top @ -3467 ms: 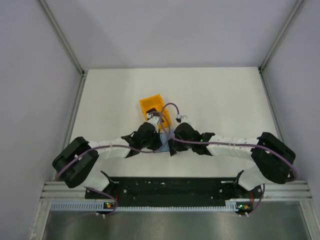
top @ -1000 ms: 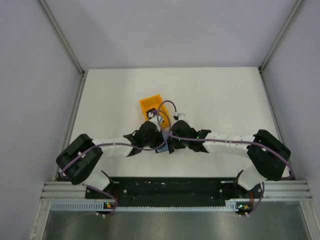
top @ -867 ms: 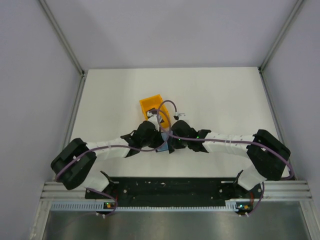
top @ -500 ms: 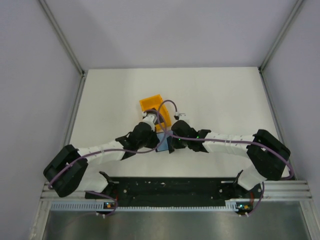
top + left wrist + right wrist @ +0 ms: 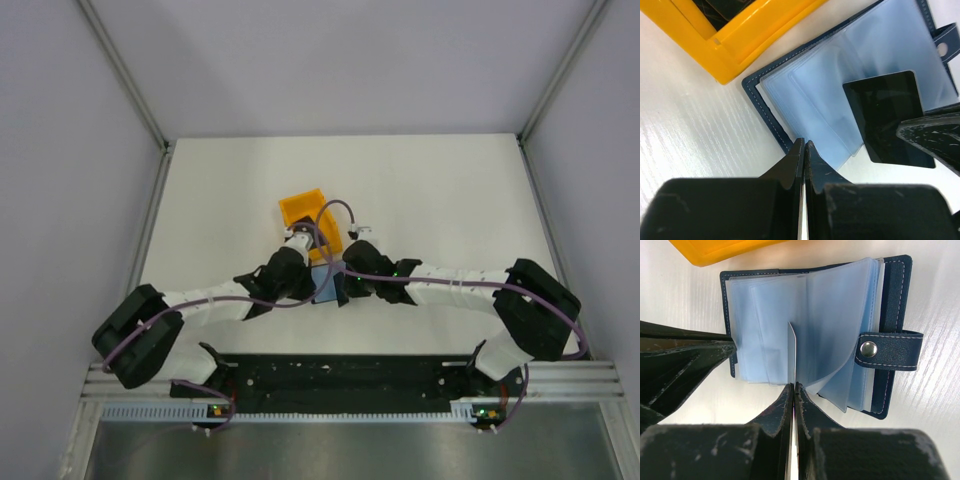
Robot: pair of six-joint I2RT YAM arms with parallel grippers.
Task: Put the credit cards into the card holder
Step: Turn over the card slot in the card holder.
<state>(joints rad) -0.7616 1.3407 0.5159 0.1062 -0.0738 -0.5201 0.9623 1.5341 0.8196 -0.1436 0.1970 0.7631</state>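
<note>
The navy card holder [image 5: 892, 300] [image 5: 752, 85] [image 5: 325, 287] lies open on the table with its clear blue sleeves fanned out. My right gripper [image 5: 793, 386] is shut on a black credit card [image 5: 885, 115], which stands on edge with its far end among the sleeves. That card shows only as a thin edge [image 5: 791, 355] in the right wrist view. My left gripper [image 5: 804, 145] is shut with nothing in it, just off the holder's near left border. A dark flat thing [image 5: 727, 9] lies in the orange bin; I cannot tell if it is a card.
The orange plastic bin [image 5: 303, 208] [image 5: 705, 55] sits right behind the holder, nearly touching it. The holder's snap strap [image 5: 890, 350] sticks out on its right side. Both wrists [image 5: 285, 270] crowd together over the holder.
My left arm has shifted only slightly to the left and its gripper has barely moved. The right arm has stayed put.
</note>
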